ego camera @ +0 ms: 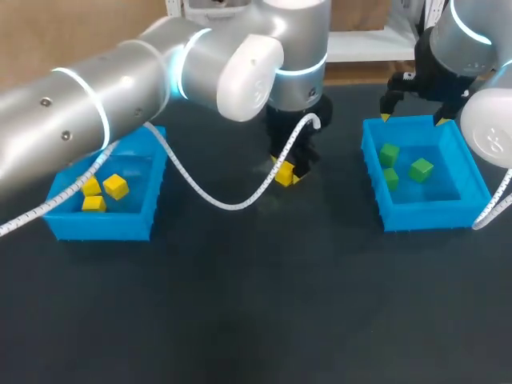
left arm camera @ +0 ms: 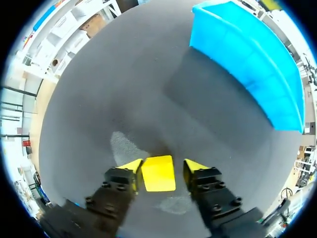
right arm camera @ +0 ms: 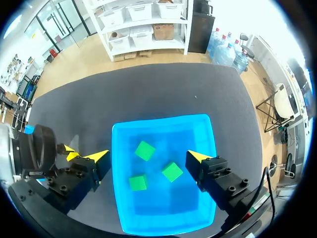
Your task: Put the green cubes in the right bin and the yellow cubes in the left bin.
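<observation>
While the left gripper [left arm camera: 163, 166] stands low over the table [ego camera: 240, 304] with its fingers a little apart, a yellow cube [left arm camera: 158, 173] sits on the dark surface between its two tips. One tip lies against the cube's side and the other stands just off it with a thin gap, and this gripper is closing on the cube but has no hold of it yet. From the arm above it a white cable [ego camera: 216, 200] hangs in a loop that dips close to the table beside the gripper. Well away on this gripper's left side is the left bin [ego camera: 100, 226], and inside it lie three yellow cubes [ego camera: 116, 186], two close together and one just in front of them. On the other side of the left gripper, apart from it, is the right bin [ego camera: 428, 218]. The right gripper [right arm camera: 147, 157] hangs above this bin with its fingers spread wide, though less far apart than the bin's walls, and it grips nothing. Beneath it, on the bin's floor and within the span of its fingers, lie three green cubes [right arm camera: 144, 150], each a little apart from the others and none touching a fingertip. In the head view the right gripper is over the far edge of the bin, with the green cubes below it toward the near side.
</observation>
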{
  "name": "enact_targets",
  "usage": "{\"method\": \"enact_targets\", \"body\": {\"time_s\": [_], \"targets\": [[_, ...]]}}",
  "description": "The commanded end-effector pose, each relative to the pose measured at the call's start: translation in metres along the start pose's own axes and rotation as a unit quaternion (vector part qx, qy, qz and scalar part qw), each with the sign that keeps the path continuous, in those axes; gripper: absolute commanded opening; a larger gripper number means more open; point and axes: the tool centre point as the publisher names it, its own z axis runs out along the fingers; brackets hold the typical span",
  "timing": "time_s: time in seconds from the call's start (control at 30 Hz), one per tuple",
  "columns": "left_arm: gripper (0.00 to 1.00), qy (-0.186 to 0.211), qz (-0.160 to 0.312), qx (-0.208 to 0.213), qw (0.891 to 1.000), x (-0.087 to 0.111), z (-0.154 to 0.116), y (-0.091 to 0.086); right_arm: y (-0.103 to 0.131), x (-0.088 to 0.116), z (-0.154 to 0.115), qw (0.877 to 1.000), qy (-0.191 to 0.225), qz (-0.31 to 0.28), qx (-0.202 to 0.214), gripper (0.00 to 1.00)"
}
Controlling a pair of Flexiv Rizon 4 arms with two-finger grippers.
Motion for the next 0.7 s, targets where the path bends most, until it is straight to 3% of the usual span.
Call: {"method": "enact_targets", "body": {"time_s": [0.03,0.2,0.4,0.53,0.7], "targets": [[0.0,0.006,0.002,0.003,1.0,-0.002,0.001,0.002,0.0,0.002,-0.001,1.0,-0.003,0.001,0.001,1.0],[0.0,-0.019,-0.003,0.001,1.0,0.0,-0.019,0.013,0.0,0.002,-0.001,1.0,-0.003,0.001,0.001,1.0],[0.0,-0.086,-0.022,-0.023,0.996,0.007,-0.069,0.055,0.0,0.002,-0.001,1.0,-0.003,0.001,0.001,1.0],[0.0,-0.105,-0.043,-0.042,0.993,0.032,-0.097,0.086,0.0,0.002,-0.001,1.0,-0.003,0.001,0.001,1.0],[0.0,-0.121,-0.091,-0.06,0.987,0.078,-0.118,0.122,0.0,0.002,-0.001,1.0,-0.003,0.001,0.001,1.0]]}}
